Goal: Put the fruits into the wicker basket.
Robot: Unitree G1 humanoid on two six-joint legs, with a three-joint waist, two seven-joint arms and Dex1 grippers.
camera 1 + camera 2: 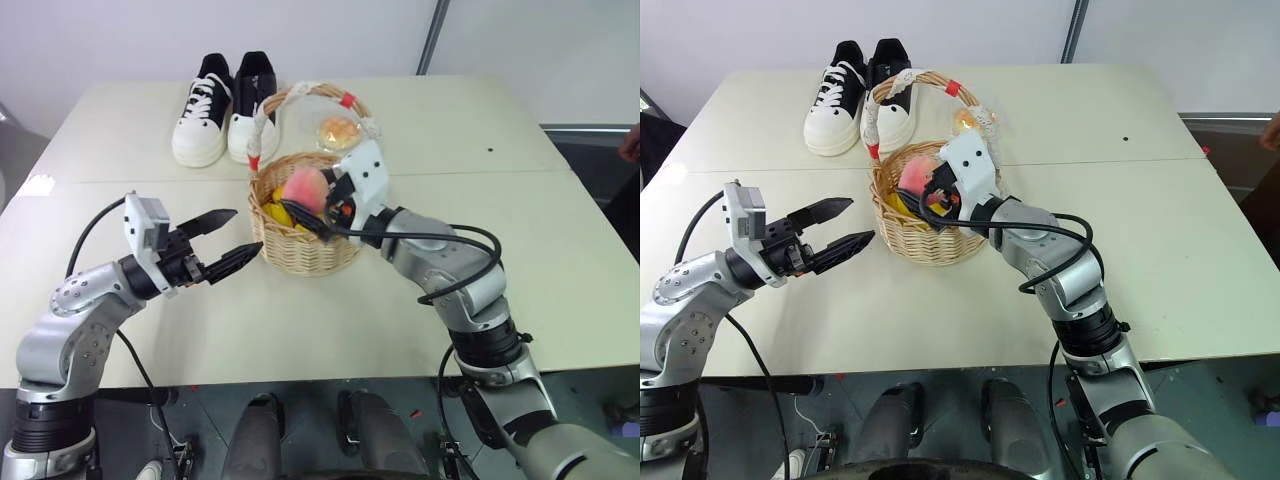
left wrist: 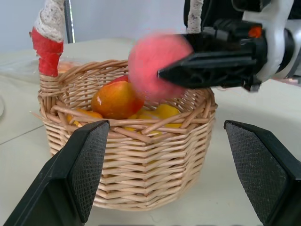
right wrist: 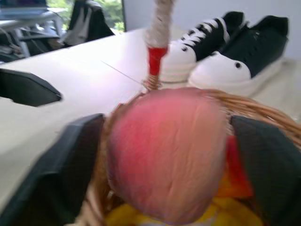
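The right gripper (image 1: 318, 212) sits over the basket (image 1: 300, 248), its black fingers (image 3: 70, 174) spread wide on either side of the peach (image 3: 164, 155). The peach lies between the fingers above the basket's opening; it is blurred, and whether the pads still press it cannot be told. Below the peach, inside the basket, lie the red-and-yellow fruit (image 2: 117, 99) and small yellow fruits (image 2: 162, 112). The basket's handle (image 1: 930, 85), wrapped in white with a red band (image 1: 954, 88), arches just beyond the right gripper.

The left gripper (image 1: 228, 240) hangs level just beside the basket's near-left wall, jaws wide apart and empty, tips pointing at the wicker and not touching it. Nothing lies between its fingers (image 2: 80, 165) and the basket.

Beyond the basket, past the handle, a bun in clear wrap (image 1: 338, 130) rests on the table (image 1: 520, 240). A pair of black-and-white shoes (image 1: 222, 108) stands further off, beyond both grippers and to the left of the right one, well apart from them
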